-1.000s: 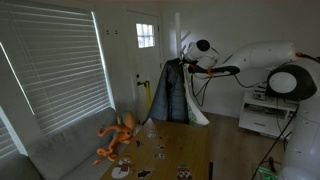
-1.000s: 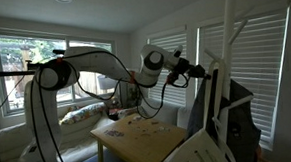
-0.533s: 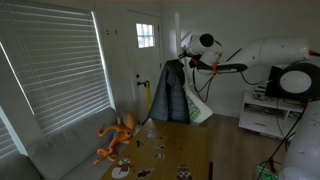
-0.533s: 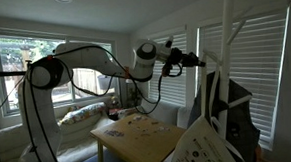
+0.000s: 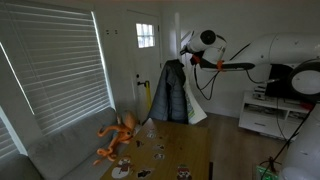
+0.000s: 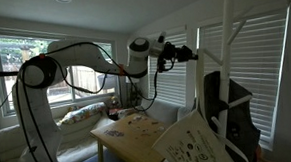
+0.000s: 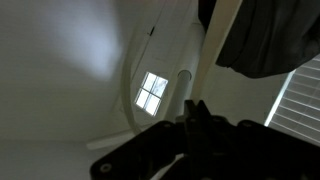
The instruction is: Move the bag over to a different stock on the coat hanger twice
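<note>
The white coat hanger (image 6: 226, 37) stands with a large dark jacket (image 6: 233, 108) draped on it; a pale patterned bag (image 6: 194, 144) flares out low. In an exterior view the jacket (image 5: 172, 92) hangs by the door. My gripper (image 5: 190, 62) is up at the rack's top pegs, close to the pole in an exterior view (image 6: 191, 55). In the wrist view the gripper (image 7: 195, 106) has its fingertips pressed together, under the pole (image 7: 213, 45) and the jacket (image 7: 265, 35). A thin dark loop (image 5: 206, 88) hangs below the gripper; I cannot tell strap from cable. The bag's body is discernible.
A wooden table (image 6: 149, 141) with small items stands below the arm, also in an exterior view (image 5: 180, 158). An orange toy (image 5: 118, 135) lies on the sofa under the blinds. A white door (image 5: 148, 60) is behind the rack, a white drawer unit (image 5: 262, 115) to its side.
The gripper has risen and moved back from the rack's pole. The pale bag swung out and still flares away from the jacket.
</note>
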You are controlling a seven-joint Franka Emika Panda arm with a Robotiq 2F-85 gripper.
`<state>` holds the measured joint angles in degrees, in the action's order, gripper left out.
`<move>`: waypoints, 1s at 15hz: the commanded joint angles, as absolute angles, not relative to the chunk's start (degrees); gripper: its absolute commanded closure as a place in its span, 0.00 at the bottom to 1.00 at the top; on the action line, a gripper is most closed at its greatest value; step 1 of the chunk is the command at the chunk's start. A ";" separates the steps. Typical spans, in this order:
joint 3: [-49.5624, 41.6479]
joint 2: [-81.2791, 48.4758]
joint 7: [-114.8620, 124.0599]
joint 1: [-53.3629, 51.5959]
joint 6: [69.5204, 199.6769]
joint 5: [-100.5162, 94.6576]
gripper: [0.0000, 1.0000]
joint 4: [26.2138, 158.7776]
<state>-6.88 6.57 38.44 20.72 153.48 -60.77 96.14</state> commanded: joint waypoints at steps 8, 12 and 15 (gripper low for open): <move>-9.07 15.99 39.26 21.88 155.85 -62.67 0.99 109.06; -12.58 15.36 37.17 21.39 163.96 -61.04 0.99 112.21; -13.93 13.49 39.02 22.01 169.04 -62.97 0.99 112.28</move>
